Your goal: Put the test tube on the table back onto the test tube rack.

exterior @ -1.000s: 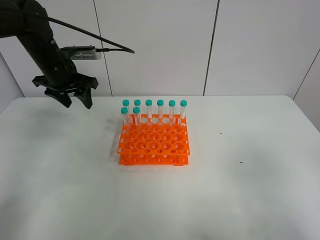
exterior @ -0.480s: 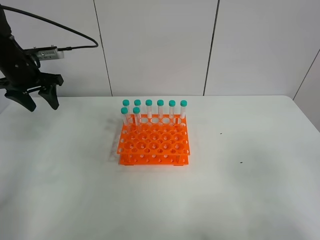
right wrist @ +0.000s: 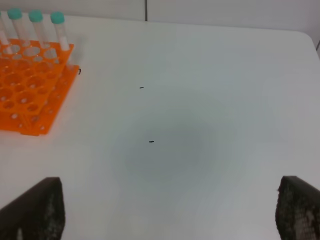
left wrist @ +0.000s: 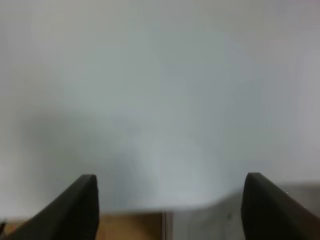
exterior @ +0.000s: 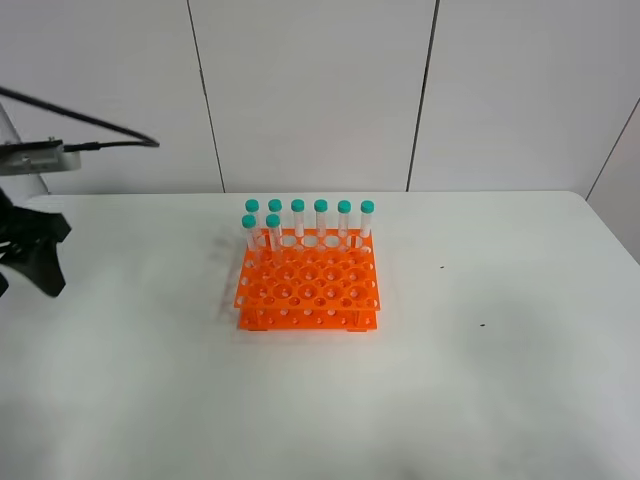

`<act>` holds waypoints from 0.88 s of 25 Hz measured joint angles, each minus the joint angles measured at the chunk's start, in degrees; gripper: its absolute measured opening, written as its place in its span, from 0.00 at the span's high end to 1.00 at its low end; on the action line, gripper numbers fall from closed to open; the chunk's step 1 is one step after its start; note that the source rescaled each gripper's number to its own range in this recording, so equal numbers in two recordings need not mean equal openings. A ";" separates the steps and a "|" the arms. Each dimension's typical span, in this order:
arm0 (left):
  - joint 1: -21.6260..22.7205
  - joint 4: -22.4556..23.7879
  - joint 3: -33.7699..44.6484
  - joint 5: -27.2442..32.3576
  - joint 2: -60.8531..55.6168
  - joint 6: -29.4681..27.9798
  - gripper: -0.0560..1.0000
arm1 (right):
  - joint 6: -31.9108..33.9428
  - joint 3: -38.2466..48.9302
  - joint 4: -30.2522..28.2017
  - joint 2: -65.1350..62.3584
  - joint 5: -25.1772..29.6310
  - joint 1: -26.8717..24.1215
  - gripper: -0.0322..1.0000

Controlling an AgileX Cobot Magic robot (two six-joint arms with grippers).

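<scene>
the left gripper [left wrist: 170,210], jaws wide and empty, is seen withdrawn to the table [exterior: 480,400] edge, well clear of the test tube rack [exterior: 308,290], where every test tube [exterior: 273,232] now stands, so the task looks finished.

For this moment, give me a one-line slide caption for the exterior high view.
Eight capped test tubes stand in the orange rack on the white table; left end effector open at the frame's edge.
</scene>
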 joint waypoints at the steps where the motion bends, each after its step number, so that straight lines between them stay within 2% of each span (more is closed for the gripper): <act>1: 0.00 0.00 3.24 0.00 -2.77 0.07 0.03 | 0.00 0.00 0.00 0.00 0.00 0.00 0.01; 9: 0.00 0.06 21.52 -0.32 -27.66 -0.10 0.03 | 0.00 0.00 0.00 0.00 0.00 0.00 0.01; 13: 0.00 0.06 28.69 -4.70 -39.98 -0.14 0.03 | 0.00 0.00 0.00 0.00 0.00 0.00 0.01; 16: 0.00 0.06 32.35 -5.59 -47.95 -0.16 0.03 | 0.00 0.00 0.00 0.00 0.00 0.00 0.01; 22: 0.00 0.01 32.86 -6.45 -60.97 -0.21 0.03 | 0.00 0.00 0.00 0.00 0.00 0.00 0.01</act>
